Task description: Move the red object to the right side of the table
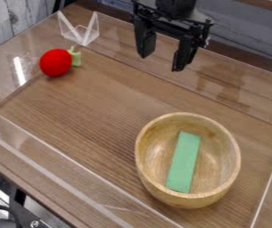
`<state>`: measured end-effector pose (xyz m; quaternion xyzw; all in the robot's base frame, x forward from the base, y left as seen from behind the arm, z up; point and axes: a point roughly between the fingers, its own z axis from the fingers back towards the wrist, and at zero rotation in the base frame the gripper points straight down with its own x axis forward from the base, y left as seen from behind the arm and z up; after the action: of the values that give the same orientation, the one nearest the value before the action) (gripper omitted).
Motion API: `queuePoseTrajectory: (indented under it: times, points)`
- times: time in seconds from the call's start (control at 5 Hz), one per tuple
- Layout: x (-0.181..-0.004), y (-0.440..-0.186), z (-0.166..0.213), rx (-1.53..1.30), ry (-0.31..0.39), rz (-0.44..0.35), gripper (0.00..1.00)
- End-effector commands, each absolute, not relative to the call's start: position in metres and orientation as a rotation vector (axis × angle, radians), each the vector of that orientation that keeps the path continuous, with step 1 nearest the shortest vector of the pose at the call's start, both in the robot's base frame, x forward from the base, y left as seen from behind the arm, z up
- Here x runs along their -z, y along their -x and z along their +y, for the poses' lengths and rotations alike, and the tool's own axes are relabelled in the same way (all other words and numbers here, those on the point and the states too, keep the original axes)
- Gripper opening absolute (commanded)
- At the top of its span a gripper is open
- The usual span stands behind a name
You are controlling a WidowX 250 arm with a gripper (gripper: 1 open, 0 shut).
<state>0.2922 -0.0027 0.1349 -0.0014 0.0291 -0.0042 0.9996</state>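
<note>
The red object [57, 61], a small round bright-red toy fruit with a green leafy tip on its right, lies on the table [114, 107] at the far left. My gripper [162, 55] hangs above the table's far middle, well to the right of the fruit and apart from it. Its dark fingers [142, 44] stand spread, open, with nothing between them.
A round light wooden bowl [150, 142] sits at the near right with a flat green block [185, 162] lying inside it. Low clear acrylic walls [54, 169] edge the tabletop on all sides.
</note>
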Motion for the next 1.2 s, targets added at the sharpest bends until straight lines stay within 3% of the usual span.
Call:
queuePoseTrajectory:
  times: [0.0, 0.4, 1.0]
  points:
    - [-0.131, -0.292, 0.006, -0.031, 0.006, 0.087, 1.00]
    - [-0.144, -0.264, 0.098, -0.036, 0.001, 0.032, 1.00]
    - [-0.116, -0.239, 0.209, -0.004, -0.023, -0.026, 1.00]
